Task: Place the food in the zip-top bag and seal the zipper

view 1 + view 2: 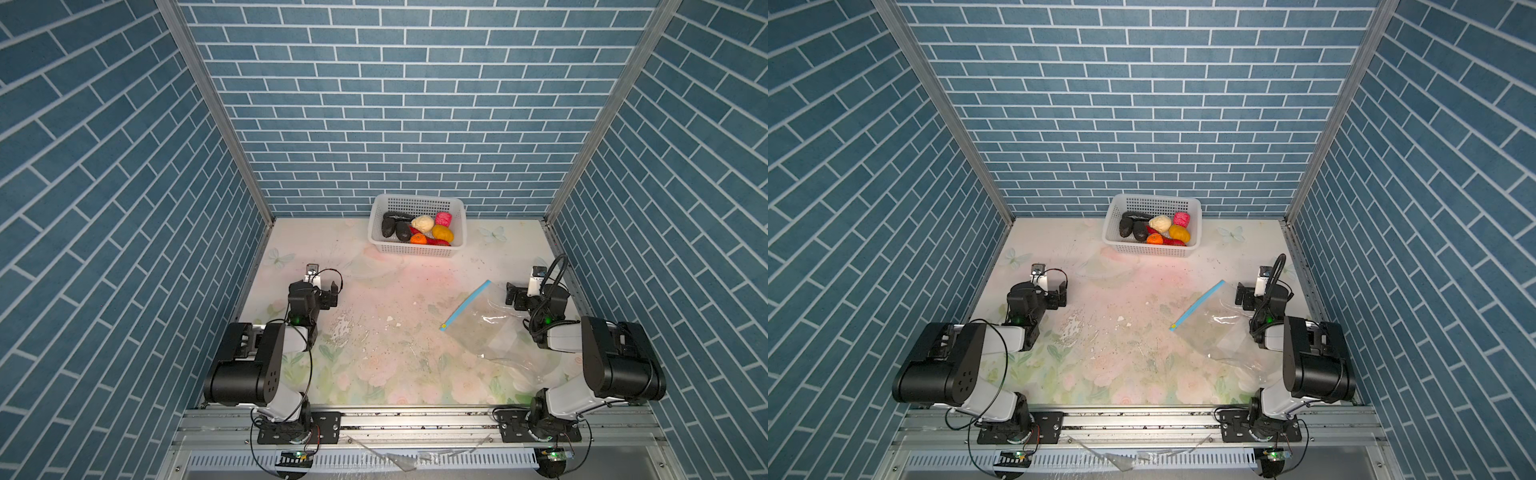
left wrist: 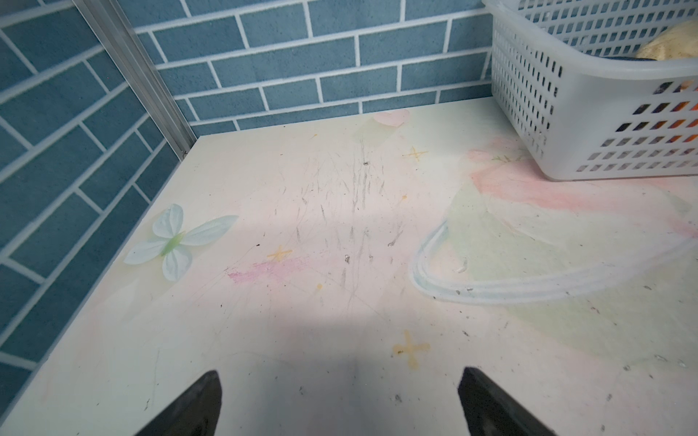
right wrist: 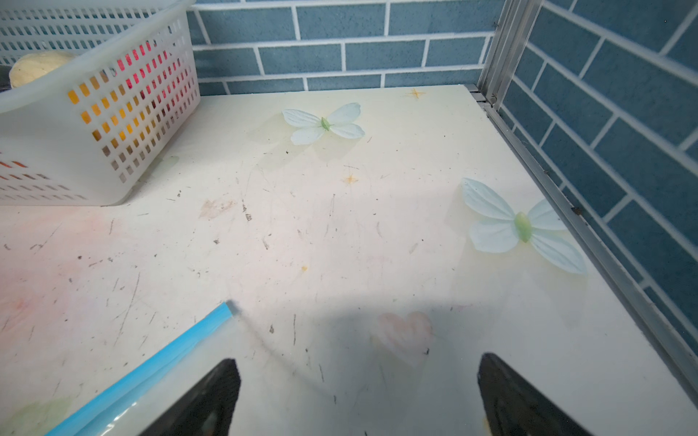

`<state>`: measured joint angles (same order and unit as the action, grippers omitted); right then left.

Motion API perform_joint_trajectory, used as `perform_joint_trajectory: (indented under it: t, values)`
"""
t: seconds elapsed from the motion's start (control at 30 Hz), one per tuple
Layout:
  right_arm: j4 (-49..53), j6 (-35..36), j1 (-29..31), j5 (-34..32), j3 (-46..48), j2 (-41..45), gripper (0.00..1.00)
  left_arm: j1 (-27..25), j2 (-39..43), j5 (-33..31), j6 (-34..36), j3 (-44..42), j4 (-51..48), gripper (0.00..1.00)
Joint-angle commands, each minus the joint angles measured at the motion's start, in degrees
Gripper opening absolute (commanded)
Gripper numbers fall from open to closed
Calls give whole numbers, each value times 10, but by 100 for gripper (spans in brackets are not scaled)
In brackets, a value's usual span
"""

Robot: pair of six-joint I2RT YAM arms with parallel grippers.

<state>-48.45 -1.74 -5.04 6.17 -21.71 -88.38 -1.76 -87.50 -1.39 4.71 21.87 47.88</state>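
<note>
food (image 1: 417, 230) inside white basket (image 1: 415, 250), well apart from zip-top bag (image 1: 494, 328)

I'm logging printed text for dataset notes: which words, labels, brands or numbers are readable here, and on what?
No readable text anywhere.
The zip-top bag, its zipper, the white basket and the floral table show no legible words or numbers.
Any markings on the arms are too small to read.

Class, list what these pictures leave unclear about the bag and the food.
zipper: open or sealed, too small to tell in both top views; cut off by the right wrist view's edge.
zip-top bag: right arm covers its edge in both top views.
food: lower pieces buried under others in the basket, both top views.
</note>
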Motion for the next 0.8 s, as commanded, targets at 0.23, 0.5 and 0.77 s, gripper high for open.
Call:
perform_joint_trajectory:
  t: [0.23,0.5,0.77]
  values:
    - [306,-81,41,-125,-124,120,99,-45,112,-40,33,88,-204,99]
    - [445,-206,128,-86,-268,67,99,-50,23,-3,-165,348,-496,99]
    - [517,-306,134,112,-450,-72,99,-55,-127,114,-215,564,-611,99]
